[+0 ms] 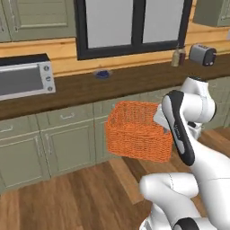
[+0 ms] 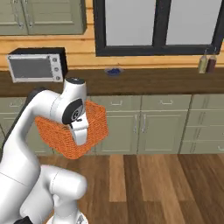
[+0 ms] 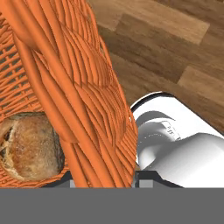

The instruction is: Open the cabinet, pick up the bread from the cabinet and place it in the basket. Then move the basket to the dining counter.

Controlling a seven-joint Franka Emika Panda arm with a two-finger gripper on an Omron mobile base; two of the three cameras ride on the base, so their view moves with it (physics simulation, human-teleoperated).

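Behind, a microwave (image 2: pixel 36 66) and toaster (image 1: pixel 202 54) were seen on the countertop (image 1: pixel 130 81); the basket (image 1: pixel 137 130), bread (image 3: pixel 28 151) inside, was held aloft, its wall clamped between the jaws.

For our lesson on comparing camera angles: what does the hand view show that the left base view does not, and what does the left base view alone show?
Hand view alone: the bread lying inside the basket, seen close against the woven wall.

Left base view alone: the microwave, the toaster and the bottles on the dark countertop, below the window.

Both: the orange basket held up off the wood floor.
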